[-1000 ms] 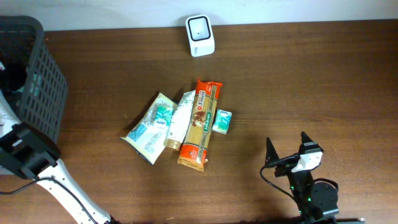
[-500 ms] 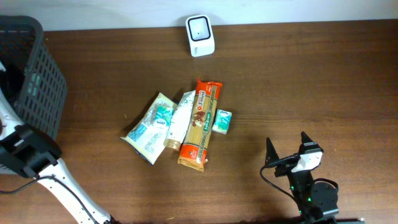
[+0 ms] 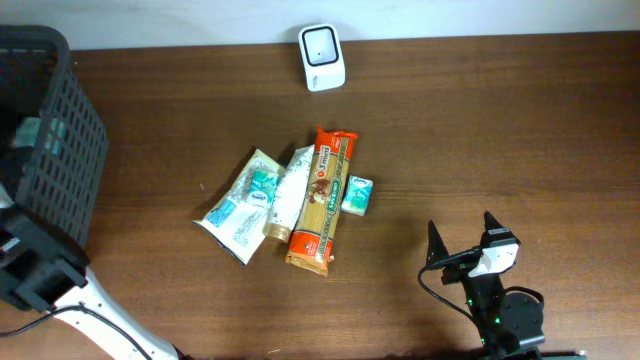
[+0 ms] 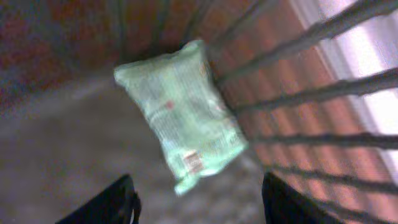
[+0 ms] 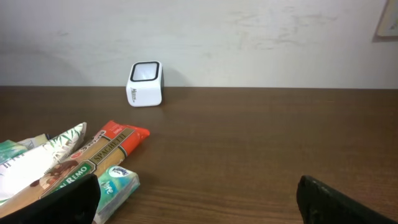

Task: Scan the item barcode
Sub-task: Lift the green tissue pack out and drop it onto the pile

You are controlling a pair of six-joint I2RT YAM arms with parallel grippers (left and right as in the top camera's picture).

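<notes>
A pale green packet [image 4: 180, 115] with a small barcode label lies on the floor of the dark slatted basket [image 4: 298, 99], close to its wall. My left gripper [image 4: 199, 205] hangs above it, open, with nothing between the fingers. In the overhead view the same packet [image 3: 30, 130] shows inside the basket [image 3: 70, 150] at the far left. The white scanner [image 3: 322, 57] stands at the table's back edge. My right gripper [image 3: 460, 225] rests open near the front right, empty, facing the scanner [image 5: 145, 84].
A pile of items lies mid-table: an orange spaghetti pack [image 3: 322, 200], a small tissue pack [image 3: 356, 195], a white pouch [image 3: 287, 195] and a white-green bag [image 3: 240, 210]. The left arm's black link [image 3: 40, 270] sits at the front left, beside the basket.
The left arm has drawn back toward the front edge, away from the basket's top, and the green packet inside now shows uncovered. The right arm and the pile have not moved.
</notes>
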